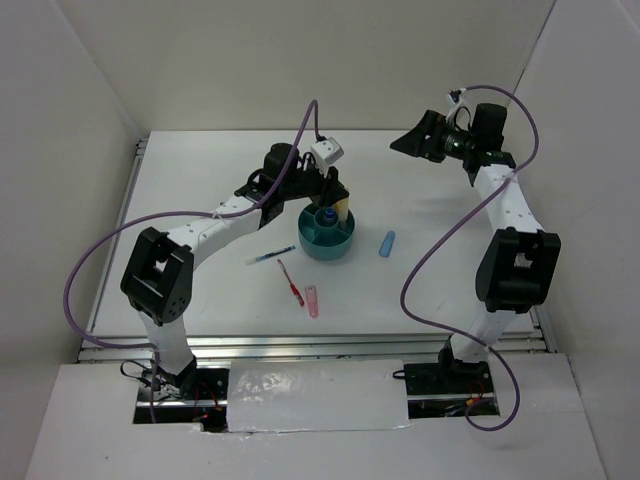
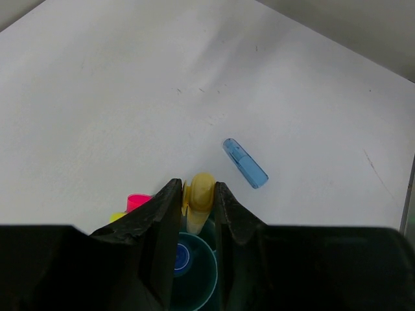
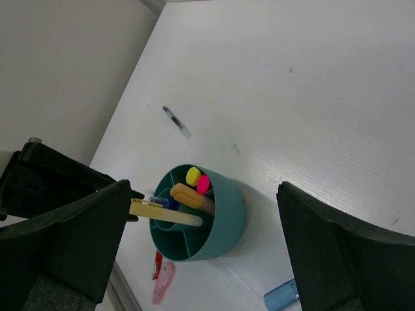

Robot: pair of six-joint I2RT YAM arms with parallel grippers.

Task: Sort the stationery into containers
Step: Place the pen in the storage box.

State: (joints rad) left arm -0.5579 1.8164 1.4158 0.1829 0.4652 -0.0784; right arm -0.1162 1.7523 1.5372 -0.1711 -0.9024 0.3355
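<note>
Snugly, left gripper point(image 2: 197, 189) around yellow marker point(image 2: 201, 194)

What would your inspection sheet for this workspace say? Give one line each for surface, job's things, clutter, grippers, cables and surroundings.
Surface: white table, faint marks.
Job's things: organiser holds markers; blue marker, pink marker, red pen and blue pen lie loose on the table.
Clutter: nothing seen.
Grippers: left gripper shut on yellow marker above the organiser; right gripper open, apart from the items.
Cables: two purple cables hang in loose loops.
Surroundings: white walls.
</note>
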